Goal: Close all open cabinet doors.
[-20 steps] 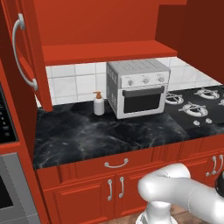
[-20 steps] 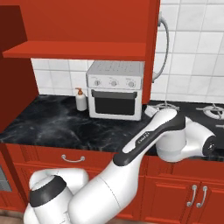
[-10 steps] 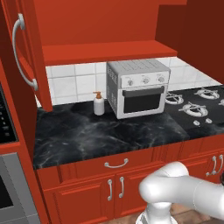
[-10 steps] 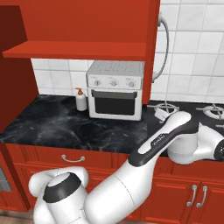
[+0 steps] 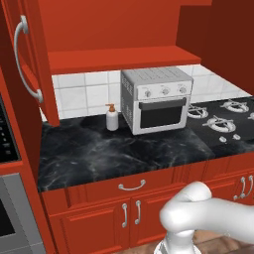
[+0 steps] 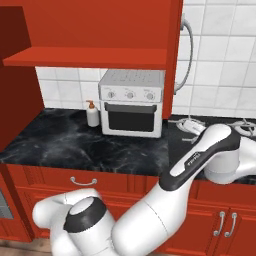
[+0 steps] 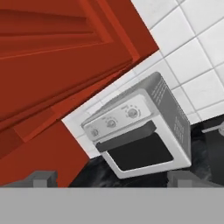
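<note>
My gripper [image 7: 111, 177] had jaws wide apart, clamped on nothing, fingertips [image 7: 41, 178] at bottom of hand view. Left cabinet door [image 5: 30, 59] stood open, swung out over left end of black marble counter [image 5: 114, 151]; right cabinet door [image 6: 175, 55] also open, edge-on beside toaster oven [image 6: 132, 102]. Soap dispenser [image 5: 112, 117] stood just left of oven. Writing on my forearm [image 6: 192, 160] too small to read.

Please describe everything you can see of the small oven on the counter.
The oven is a silver box with a perforated top, three round knobs above a dark glass door, and a bar handle across the door. It stands upright on the black marble counter against the tiled wall, door shut, beside a soap bottle, below the red shelf.
</note>
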Tool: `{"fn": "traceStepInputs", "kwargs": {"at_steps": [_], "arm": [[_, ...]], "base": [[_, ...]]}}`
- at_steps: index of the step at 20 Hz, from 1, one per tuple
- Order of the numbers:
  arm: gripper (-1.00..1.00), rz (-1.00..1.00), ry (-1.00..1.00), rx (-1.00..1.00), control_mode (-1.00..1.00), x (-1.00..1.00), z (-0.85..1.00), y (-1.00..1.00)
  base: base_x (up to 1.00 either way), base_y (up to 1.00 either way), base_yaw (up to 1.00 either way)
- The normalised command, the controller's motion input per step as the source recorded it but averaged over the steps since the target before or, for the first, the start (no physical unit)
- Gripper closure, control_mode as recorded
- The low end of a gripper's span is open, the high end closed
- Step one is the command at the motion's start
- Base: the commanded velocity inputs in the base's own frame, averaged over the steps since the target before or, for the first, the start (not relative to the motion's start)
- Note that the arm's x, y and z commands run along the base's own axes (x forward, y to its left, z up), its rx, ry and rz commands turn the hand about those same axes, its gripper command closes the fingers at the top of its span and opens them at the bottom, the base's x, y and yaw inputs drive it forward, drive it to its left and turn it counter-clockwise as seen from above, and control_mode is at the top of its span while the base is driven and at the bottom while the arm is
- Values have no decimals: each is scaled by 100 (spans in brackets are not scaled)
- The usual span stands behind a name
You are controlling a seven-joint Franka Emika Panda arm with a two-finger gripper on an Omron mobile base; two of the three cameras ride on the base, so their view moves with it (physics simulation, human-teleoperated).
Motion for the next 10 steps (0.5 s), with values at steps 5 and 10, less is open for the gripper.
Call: {"fn": "traceStepInputs", "kwargs": {"at_steps": [5, 10], "arm": [[-100, 5, 0, 4, -100, 8, 35, 0], [-100, 1, 0, 5, -100, 7, 41, 0]], "base": [[0, 0, 0], [0, 0, 0]]}}
